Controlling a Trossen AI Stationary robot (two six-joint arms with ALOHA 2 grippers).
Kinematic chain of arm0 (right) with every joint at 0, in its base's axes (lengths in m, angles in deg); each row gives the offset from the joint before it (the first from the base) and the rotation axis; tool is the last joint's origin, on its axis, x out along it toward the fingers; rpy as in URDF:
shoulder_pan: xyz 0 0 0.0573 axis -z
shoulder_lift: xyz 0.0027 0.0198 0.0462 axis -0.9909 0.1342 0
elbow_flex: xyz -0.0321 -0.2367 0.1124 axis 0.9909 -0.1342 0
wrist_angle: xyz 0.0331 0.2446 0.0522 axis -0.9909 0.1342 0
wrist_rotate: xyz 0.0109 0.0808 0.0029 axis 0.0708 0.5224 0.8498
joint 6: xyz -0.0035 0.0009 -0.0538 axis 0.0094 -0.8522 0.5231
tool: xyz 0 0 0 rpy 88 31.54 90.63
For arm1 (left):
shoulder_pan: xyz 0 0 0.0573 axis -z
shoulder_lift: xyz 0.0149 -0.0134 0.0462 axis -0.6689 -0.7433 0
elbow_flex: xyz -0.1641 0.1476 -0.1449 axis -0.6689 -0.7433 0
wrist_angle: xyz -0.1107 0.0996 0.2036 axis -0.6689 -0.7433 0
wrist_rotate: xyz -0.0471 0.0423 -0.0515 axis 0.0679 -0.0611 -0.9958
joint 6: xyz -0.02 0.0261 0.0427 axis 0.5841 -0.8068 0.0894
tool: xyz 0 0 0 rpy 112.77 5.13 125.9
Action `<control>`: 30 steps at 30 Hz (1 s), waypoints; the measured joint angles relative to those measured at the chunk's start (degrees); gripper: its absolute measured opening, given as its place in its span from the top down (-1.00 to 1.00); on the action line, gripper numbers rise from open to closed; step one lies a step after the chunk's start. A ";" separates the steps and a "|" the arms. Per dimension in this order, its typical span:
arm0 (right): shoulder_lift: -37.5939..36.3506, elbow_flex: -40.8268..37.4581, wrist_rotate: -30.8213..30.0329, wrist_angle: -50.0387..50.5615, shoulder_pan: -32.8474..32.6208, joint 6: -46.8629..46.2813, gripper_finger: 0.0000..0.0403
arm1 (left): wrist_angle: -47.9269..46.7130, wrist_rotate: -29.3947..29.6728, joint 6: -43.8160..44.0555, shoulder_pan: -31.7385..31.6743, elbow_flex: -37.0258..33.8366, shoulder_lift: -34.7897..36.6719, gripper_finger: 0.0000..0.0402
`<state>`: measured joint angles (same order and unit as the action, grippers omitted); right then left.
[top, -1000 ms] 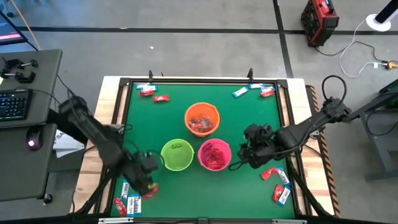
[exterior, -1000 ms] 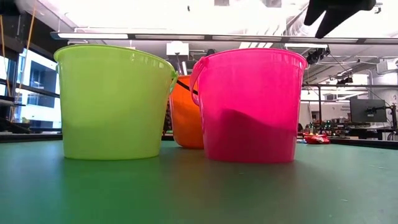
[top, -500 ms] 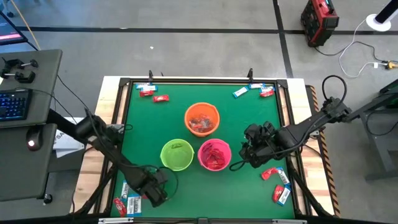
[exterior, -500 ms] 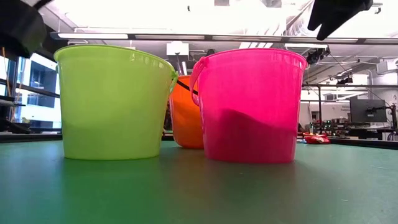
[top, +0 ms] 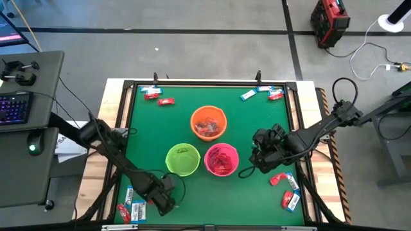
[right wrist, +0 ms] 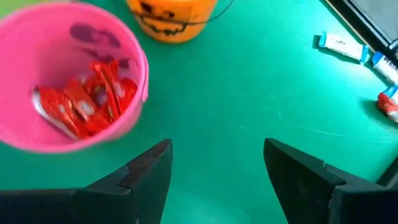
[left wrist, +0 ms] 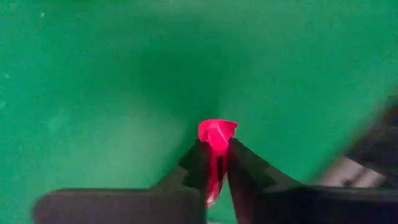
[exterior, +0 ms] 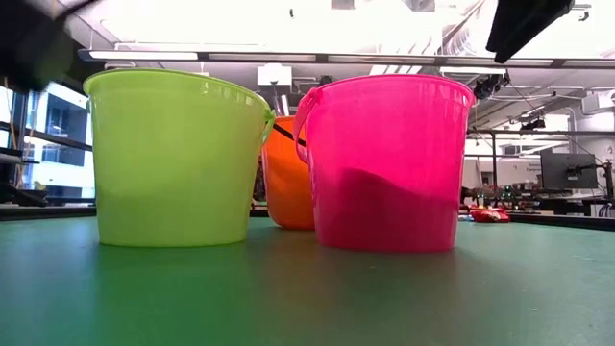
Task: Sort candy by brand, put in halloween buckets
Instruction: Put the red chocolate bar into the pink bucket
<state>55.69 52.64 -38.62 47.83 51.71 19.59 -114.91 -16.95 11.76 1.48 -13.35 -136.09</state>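
Observation:
Three halloween buckets stand mid-table: orange [top: 209,123], lime green [top: 183,159] and pink [top: 221,159]. The pink one holds red candies [right wrist: 84,102]. My left gripper [top: 164,201] is near the table's front left and is shut on a red candy [left wrist: 217,137]. My right gripper [top: 258,142] hovers open just right of the pink bucket [right wrist: 68,81], nothing between its fingers [right wrist: 149,171]. Loose red and blue-and-white candies lie flat at the front left [top: 130,209], the front right [top: 287,187], the far left [top: 158,97] and the far right [top: 263,94]. My left gripper pinches the red candy between its two fingertips [left wrist: 198,163], coming from above and pointing down at the green table. The wrapper's crumpled end [left wrist: 217,129] sticks out past the fingertips. Whether the candy touches the table, I cannot tell.
A raised black frame [top: 131,102] runs around the green tabletop. Bare green surface lies between the buckets and the near edge [top: 212,199]. A desk with keyboard and mouse [top: 19,109] stands left of the table; cables and a red device [top: 331,22] lie on the floor beyond.
My left gripper has moved toward the table's near edge and a little to the right, from beside the green bucket to the candies at the front left. The buckets have stayed where they were.

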 joint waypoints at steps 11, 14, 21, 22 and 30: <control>-3.09 0.02 -3.21 9.44 -9.76 -10.09 -0.22 | 2.32 17.37 -8.42 -6.53 3.21 20.88 0.87; -3.47 0.02 -6.96 9.65 -11.31 -14.41 -0.22 | 9.37 20.12 -19.28 -12.86 5.33 21.20 0.96; -3.47 0.02 -7.73 9.67 -11.85 -15.48 -0.22 | 32.62 17.08 -43.93 -26.96 6.71 13.34 0.85; -3.47 0.02 -7.75 9.73 -11.79 -15.48 -0.22 | 34.10 16.34 -45.12 -28.38 6.71 11.96 0.82; -3.47 0.02 -7.77 9.75 -11.03 -17.40 -0.22 | 37.92 -1.52 -42.21 -33.76 6.65 4.47 0.39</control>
<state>52.22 52.67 -46.39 57.58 40.68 2.18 -76.98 -18.47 -30.45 -32.28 -6.70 -131.63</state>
